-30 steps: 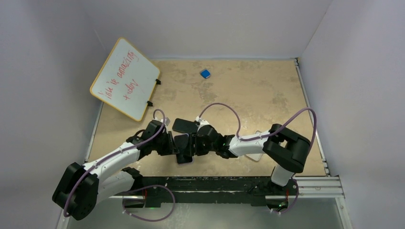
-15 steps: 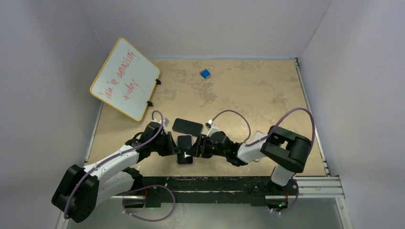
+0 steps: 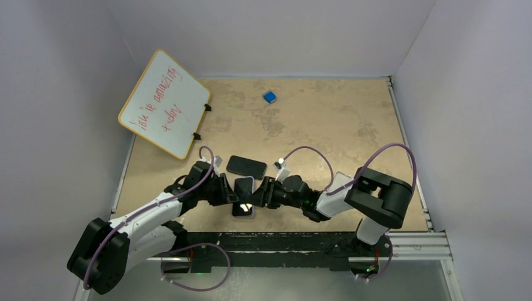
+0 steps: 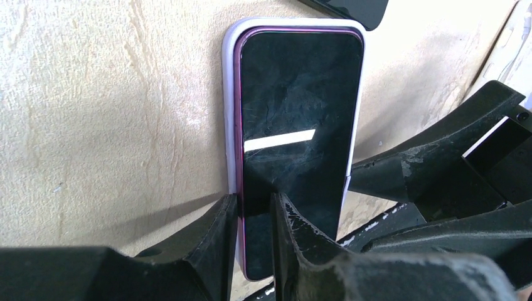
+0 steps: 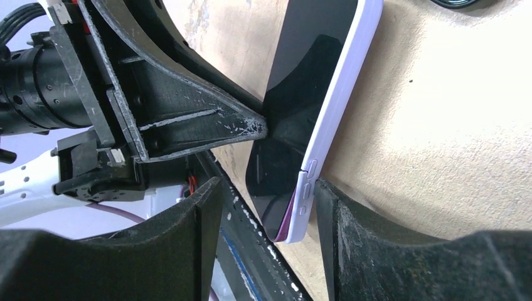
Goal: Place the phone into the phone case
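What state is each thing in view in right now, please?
Phone: screen up, sitting in the case, near corner not fully seated.
Case: flat on the table, around the phone.
Left gripper: nearly shut, fingertips on the phone's near end.
Right gripper: open, straddling the phone's edge.
Second phone: flat, untouched.
Whiteboard: propped, written on.

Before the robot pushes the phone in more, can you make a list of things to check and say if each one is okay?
1. Phone lies over the white case: ok.
2. Far end seated in the case: ok, the rim wraps it evenly.
3. Near corner seated: not ok, a purple edge pokes out in the right wrist view.
4. Left gripper on the phone: ok, fingertips press its near end.
5. Right gripper around the case: ok, fingers straddle the near end.
6. Second dark phone out of the way: ok, it lies apart.
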You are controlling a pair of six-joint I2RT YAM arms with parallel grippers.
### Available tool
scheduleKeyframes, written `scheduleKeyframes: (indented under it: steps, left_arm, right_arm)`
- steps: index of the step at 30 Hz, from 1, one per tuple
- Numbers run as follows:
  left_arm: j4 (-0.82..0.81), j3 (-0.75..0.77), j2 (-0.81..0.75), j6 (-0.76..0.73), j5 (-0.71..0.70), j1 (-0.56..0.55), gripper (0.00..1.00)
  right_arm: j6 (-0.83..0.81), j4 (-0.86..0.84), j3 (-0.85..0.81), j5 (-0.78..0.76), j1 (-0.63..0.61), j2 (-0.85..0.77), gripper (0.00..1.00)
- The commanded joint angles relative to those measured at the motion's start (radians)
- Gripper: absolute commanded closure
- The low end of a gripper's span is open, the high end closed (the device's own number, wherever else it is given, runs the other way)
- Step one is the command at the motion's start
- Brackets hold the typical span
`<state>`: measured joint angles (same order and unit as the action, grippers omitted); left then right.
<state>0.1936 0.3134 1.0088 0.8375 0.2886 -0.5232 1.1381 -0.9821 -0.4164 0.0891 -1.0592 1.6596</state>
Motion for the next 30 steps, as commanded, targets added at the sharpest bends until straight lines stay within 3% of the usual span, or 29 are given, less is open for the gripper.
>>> scheduleKeyframes:
  steps: [1,18,22,27,30]
  left_arm:
    - [-0.045,-0.028,-0.004,0.045,0.127,-0.017,0.73]
    - [-0.091,-0.043,-0.012,0.091,0.164,-0.016,0.71]
    - [-0.101,-0.048,-0.010,0.095,0.169,-0.016,0.62]
    - [-0.089,-0.046,-0.015,0.091,0.160,-0.017,0.66]
    - [-0.087,-0.037,-0.004,0.081,0.153,-0.016,0.69]
  right_arm:
    - [0.046,-0.223,-0.033,0.035,-0.014,-0.022,0.43]
    - [0.115,-0.425,-0.001,0.049,-0.014,0.075,0.43]
    - [0.138,-0.490,0.001,0.059,-0.014,0.119,0.44]
    - [0.146,-0.419,-0.002,0.044,-0.012,0.123,0.47]
    - [0.142,-0.230,-0.038,0.040,-0.010,0.105,0.55]
